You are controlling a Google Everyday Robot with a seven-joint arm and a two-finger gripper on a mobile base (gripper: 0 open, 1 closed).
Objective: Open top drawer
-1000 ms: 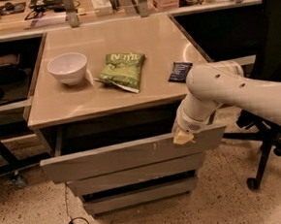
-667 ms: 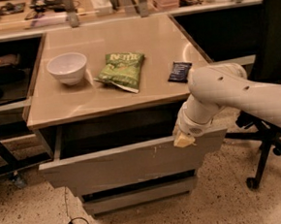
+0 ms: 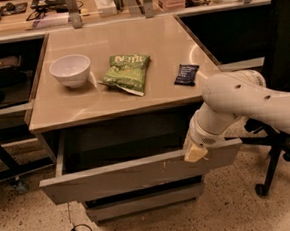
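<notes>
The top drawer (image 3: pixel 125 177) is a wide grey handleless drawer under the tan tabletop. It stands pulled well out, its slanted front panel tilted, with small pale scratch marks right of centre. Its dark interior shows behind the panel. My gripper (image 3: pixel 194 152) sits at the drawer front's upper edge, right of centre, at the end of the white arm (image 3: pixel 244 102) that comes in from the right. A narrower grey drawer front (image 3: pixel 142 204) shows below.
On the tabletop (image 3: pixel 148 94) lie a white bowl (image 3: pixel 70 70), a green snack bag (image 3: pixel 126 73) and a dark small packet (image 3: pixel 186 74). An office chair base (image 3: pixel 273 152) stands at the right. Shelving and a cable lie at the left on the speckled floor.
The top drawer has slid further out toward the camera. My gripper has moved with its front edge, forward.
</notes>
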